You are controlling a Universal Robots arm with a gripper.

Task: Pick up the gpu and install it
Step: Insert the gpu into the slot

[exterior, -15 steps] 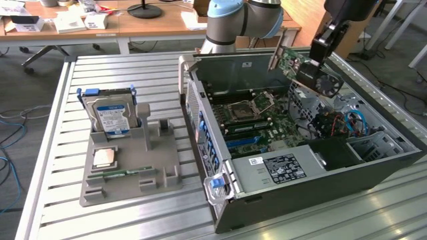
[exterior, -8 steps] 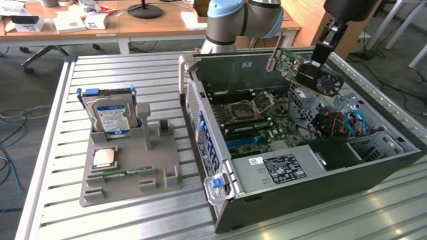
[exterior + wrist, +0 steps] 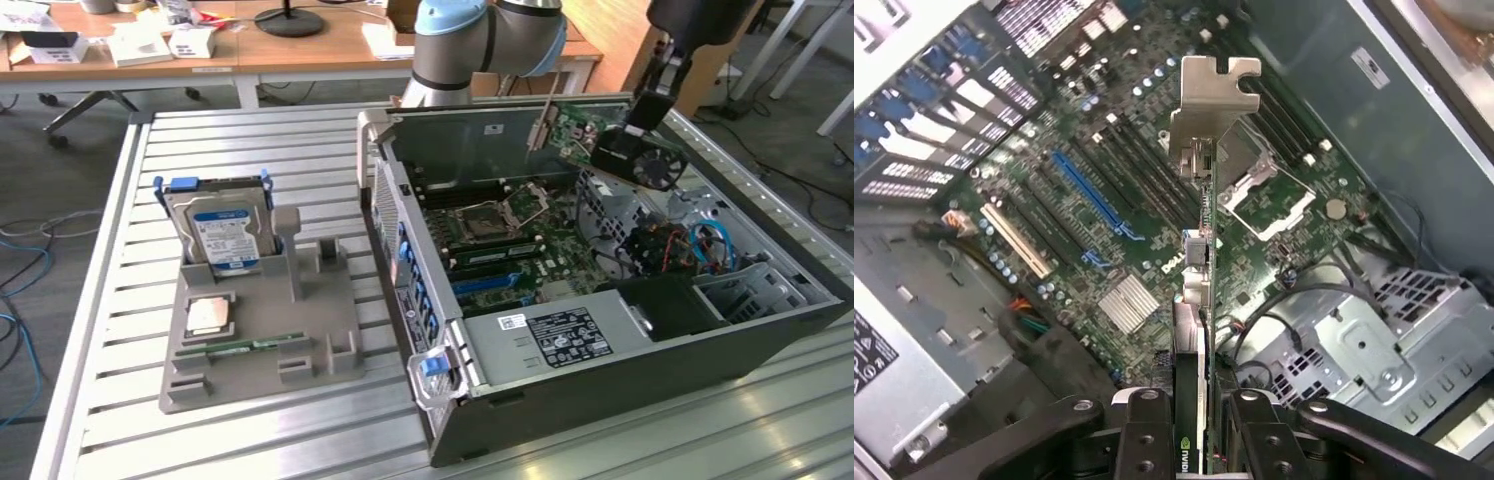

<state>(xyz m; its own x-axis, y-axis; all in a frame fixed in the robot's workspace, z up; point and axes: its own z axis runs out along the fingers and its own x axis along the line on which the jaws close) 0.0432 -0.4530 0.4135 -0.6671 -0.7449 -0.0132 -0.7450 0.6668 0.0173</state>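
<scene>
Install step in hand: gripper [image 3: 1199, 405] clamped on gpu [image 3: 625, 150], aloft over computer case [image 3: 641, 400]. Blue PCIe slot [image 3: 501, 283], apparently at ten o'clock in the wrist view, is unmated; alignment needed.

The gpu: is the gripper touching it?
Touching. In the wrist view the gripper clamps both faces of the gpu, which is held edge-on over the motherboard.

I count one gripper [image 3: 1194, 430], its jaws closed on one gpu [image 3: 1196, 280]. Beyond the jaws: one open computer case [image 3: 641, 390], with one long blue slot [image 3: 1089, 192] and one white slot [image 3: 1014, 240]. Well away from the jaws: one grey holder [image 3: 320, 340] carrying one hard drive [image 3: 224, 232], one processor chip [image 3: 207, 317] and, I think, one memory stick [image 3: 240, 346].
</scene>
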